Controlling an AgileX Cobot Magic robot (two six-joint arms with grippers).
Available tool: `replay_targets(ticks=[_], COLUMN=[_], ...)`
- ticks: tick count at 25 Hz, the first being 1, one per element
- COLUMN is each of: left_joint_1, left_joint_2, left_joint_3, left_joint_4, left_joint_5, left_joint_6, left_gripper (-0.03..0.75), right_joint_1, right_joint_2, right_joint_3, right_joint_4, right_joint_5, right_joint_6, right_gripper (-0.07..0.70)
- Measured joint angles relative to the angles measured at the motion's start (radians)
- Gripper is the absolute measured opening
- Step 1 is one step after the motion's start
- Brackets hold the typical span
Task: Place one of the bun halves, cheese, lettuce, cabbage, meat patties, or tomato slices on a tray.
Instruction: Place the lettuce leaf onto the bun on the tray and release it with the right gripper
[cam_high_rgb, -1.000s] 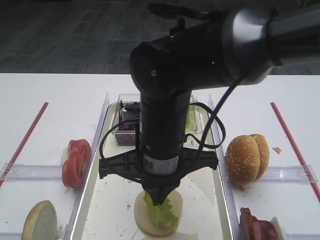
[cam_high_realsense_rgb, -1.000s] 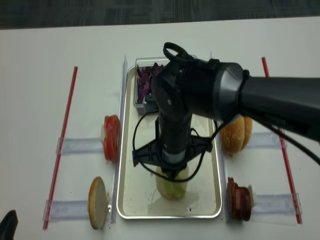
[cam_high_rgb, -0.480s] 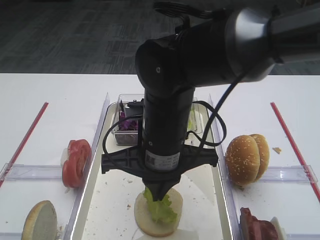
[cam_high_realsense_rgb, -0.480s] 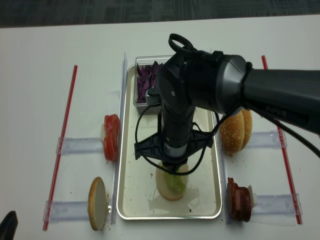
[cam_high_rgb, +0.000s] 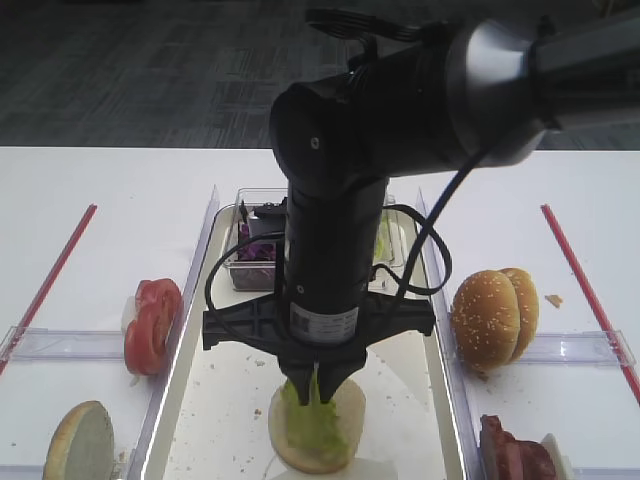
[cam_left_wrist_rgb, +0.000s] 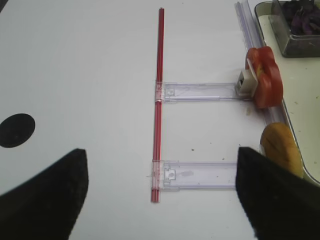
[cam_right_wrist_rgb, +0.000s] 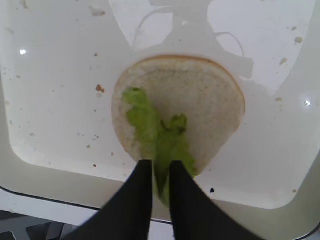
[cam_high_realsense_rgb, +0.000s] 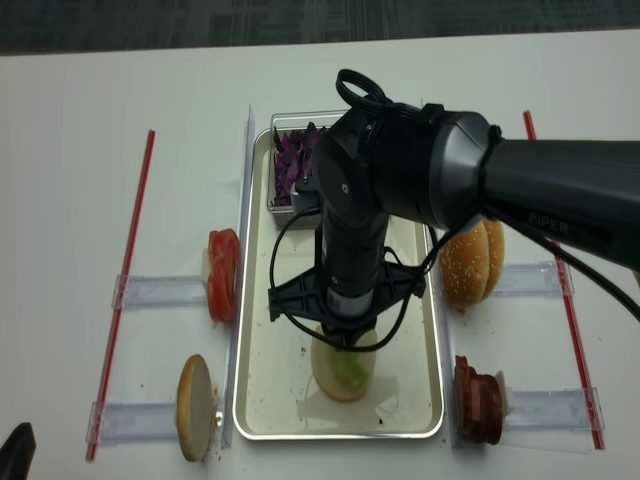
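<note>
Over the tray (cam_high_realsense_rgb: 255, 400), centre of table: right arm (cam_high_realsense_rgb: 520, 200), largest item, carries white lettering "PIPER" on its dark casing. Bun half (cam_right_wrist_rgb: 210, 110) lies cut side up on the tray floor; lettuce (cam_right_wrist_rgb: 150, 125) rests on it. Right gripper (cam_right_wrist_rgb: 156, 175): jaws now slightly parted around the lettuce's far end, where a second ago they were pinched together on the leaf. Left gripper (cam_left_wrist_rgb: 160, 195): black fingers spread wide, holding nothing.
</note>
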Motion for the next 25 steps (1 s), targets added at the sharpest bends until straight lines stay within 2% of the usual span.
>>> replay_targets(ticks=[6, 12, 25], left_joint_1=[0.0, 0.0, 0.0], left_joint_2=[0.0, 0.0, 0.0], left_joint_3=[0.0, 0.0, 0.0], left_joint_4=[0.0, 0.0, 0.0], left_joint_5=[0.0, 0.0, 0.0], left_joint_6=[0.0, 0.0, 0.0], left_gripper=[0.554, 0.554, 0.554], right_joint_1=[0.0, 0.0, 0.0], right_joint_2=[0.0, 0.0, 0.0], right_joint_3=[0.0, 0.0, 0.0], right_joint_4=[0.0, 0.0, 0.0], right_joint_5=[0.0, 0.0, 0.011], right_joint_6=[-0.001, -0.004, -0.004], right_gripper=[0.298, 0.396, 0.46])
